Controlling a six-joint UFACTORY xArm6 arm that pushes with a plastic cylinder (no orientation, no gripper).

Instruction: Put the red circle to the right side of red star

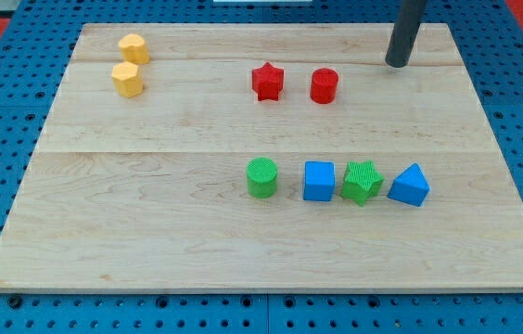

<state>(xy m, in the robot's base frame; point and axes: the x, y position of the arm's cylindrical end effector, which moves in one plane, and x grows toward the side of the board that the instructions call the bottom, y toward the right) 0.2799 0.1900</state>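
The red star (267,81) lies on the wooden board in the upper middle of the view. The red circle (325,85) stands just to its right, a small gap between them. My tip (397,63) is at the view's upper right, to the right of and slightly above the red circle, apart from it and touching no block.
Two yellow blocks (133,48) (127,80) sit at the upper left. A row lies lower middle: green circle (261,177), blue cube (318,181), green star (363,181), blue triangle-like block (410,185). The board's edge (271,289) meets a blue pegboard.
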